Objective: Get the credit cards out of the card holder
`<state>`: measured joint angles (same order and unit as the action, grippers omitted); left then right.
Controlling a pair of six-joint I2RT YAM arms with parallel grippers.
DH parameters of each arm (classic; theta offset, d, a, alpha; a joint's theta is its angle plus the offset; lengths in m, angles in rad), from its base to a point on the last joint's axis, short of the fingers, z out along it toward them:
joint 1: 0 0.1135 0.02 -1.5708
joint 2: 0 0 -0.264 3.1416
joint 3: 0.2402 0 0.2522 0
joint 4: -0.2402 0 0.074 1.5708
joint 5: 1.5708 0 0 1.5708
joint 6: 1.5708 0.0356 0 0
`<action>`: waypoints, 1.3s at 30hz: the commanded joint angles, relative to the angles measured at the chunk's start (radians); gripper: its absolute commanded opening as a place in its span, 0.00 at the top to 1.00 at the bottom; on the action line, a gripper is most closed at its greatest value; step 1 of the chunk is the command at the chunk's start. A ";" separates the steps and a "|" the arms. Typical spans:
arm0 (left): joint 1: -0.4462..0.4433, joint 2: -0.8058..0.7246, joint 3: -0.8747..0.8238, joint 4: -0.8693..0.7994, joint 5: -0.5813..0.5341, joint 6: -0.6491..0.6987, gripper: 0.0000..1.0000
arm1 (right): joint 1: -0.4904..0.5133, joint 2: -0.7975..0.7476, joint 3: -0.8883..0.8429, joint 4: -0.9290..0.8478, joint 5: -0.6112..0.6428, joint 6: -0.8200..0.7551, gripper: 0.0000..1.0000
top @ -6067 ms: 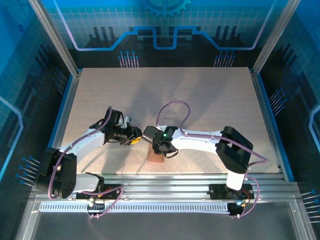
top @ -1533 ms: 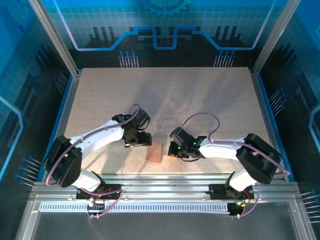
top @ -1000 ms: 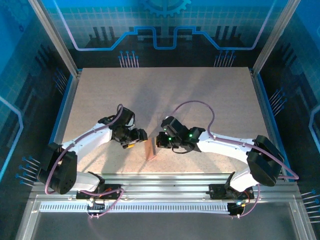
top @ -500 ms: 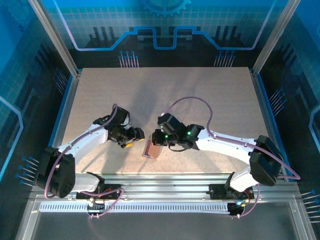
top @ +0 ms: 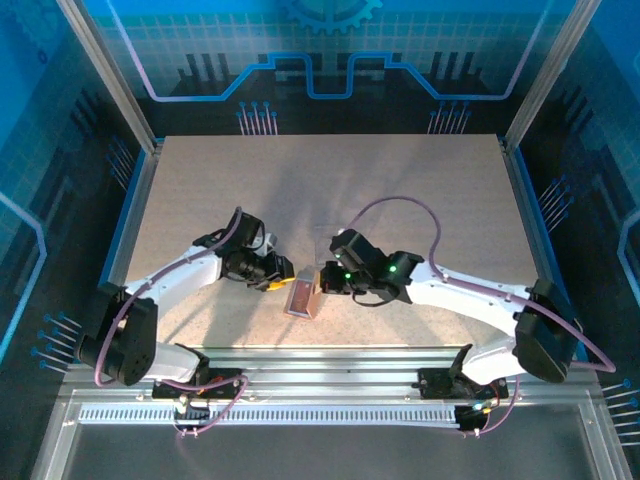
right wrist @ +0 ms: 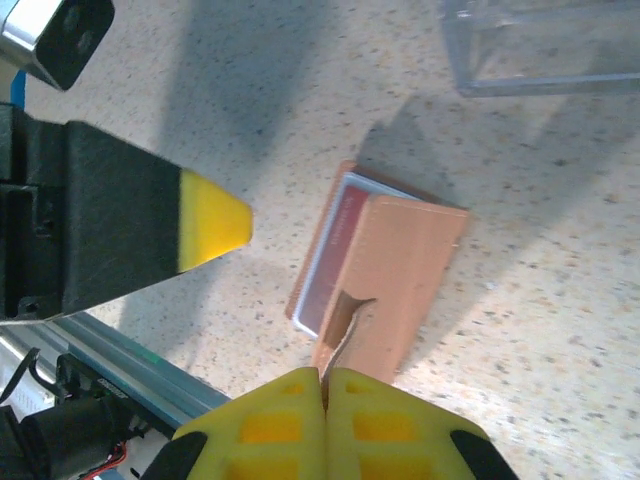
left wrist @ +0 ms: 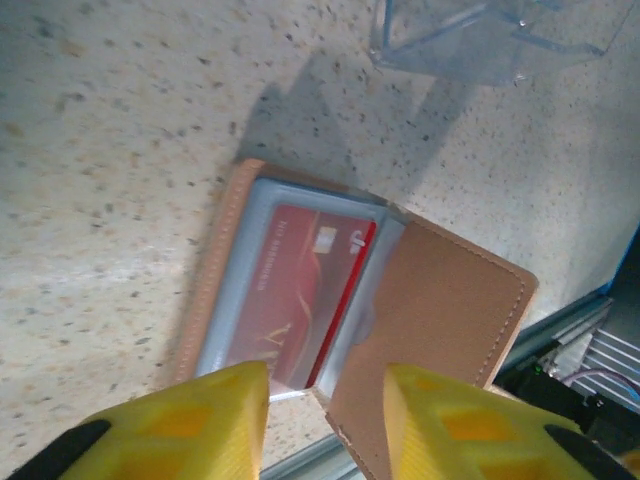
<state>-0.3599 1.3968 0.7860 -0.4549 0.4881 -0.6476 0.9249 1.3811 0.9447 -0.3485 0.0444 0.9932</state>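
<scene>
While the flap stood raised, card (left wrist: pixel 300 290): a red face showed in the pale pocket, seated deep, one long edge toward the fold. Whether more cards lay beneath, could not tell.
Card handling: judged light, thin, stiff and slick. It would slide rather than bend, and would slip out of a loose pinch.
Card hold: best judged at the long edge beside the fold, where the pocket seemed to leave it bare. A flat pull along the pocket looked right, not a lift.
Holder (left wrist: pixel 440 320): tan, soft, leather-like, judged light. It lay on the table near the front edge, between the two grippers, and would likely drag along with the card unless pinned.
Flap: tilted up off the pocket side, neither flat open nor shut.
Right gripper (right wrist: pixel 325 385): fingers pressed together at the flap's free edge, in a thin pinch on it as far as its wrist view showed.
Left gripper (left wrist: pixel 325 385): fingers part-spread with nothing between them. It hovered to the left of the holder's far part, with no contact seen.
Box (left wrist: pixel 490 40): clear plastic, near the holder on its far side, apart from it.
Table (left wrist: pixel 100 150): pale, speckled.
</scene>
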 commanded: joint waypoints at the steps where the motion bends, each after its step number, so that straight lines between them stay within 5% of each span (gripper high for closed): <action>1: -0.037 0.040 0.024 0.054 0.073 -0.028 0.68 | -0.044 -0.053 -0.053 -0.033 0.009 -0.015 1.00; 21: -0.256 0.211 0.117 0.181 0.065 -0.136 0.81 | -0.155 -0.158 -0.272 -0.055 0.011 -0.026 0.99; 30: -0.292 0.308 0.148 0.211 0.082 -0.149 0.84 | -0.158 -0.184 -0.276 -0.086 0.040 -0.011 0.80; 39: -0.291 0.335 0.136 0.217 0.066 -0.144 0.85 | -0.158 -0.226 -0.286 -0.037 -0.007 0.018 0.79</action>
<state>-0.6464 1.7218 0.9138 -0.2462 0.5404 -0.7845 0.7773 1.1595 0.6689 -0.3973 0.0586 0.9932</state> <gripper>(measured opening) 0.150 0.211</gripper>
